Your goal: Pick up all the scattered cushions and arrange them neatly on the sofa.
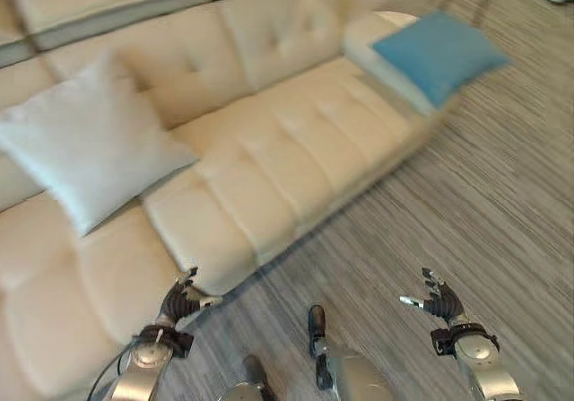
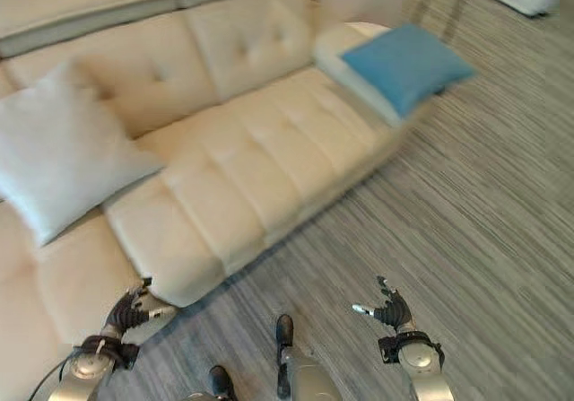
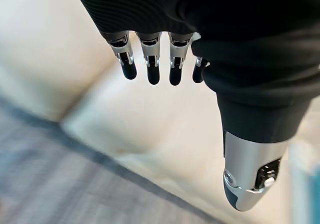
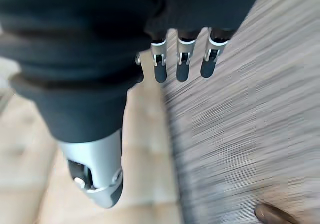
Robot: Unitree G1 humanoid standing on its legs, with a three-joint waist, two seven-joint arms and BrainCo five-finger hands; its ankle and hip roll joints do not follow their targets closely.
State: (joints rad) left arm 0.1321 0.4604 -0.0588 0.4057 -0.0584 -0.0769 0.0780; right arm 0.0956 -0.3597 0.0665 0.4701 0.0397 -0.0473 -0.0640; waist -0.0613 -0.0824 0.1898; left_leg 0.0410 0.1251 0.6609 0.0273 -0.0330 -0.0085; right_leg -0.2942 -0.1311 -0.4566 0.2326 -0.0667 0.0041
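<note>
Left hand (image 1: 182,304): fingers relaxed, holding nothing, low by the front edge of the cream tufted leather sofa (image 1: 296,141). Right hand (image 1: 439,300): fingers loosely spread, holding nothing, over the grey striped carpet (image 1: 466,213), well apart from the sofa. Pale grey-white square cushion (image 1: 90,145): on the seat, leaning against the backrest toward the sofa's left part. Blue square cushion (image 1: 439,53): lying flat on the far right end of the sofa.
</note>
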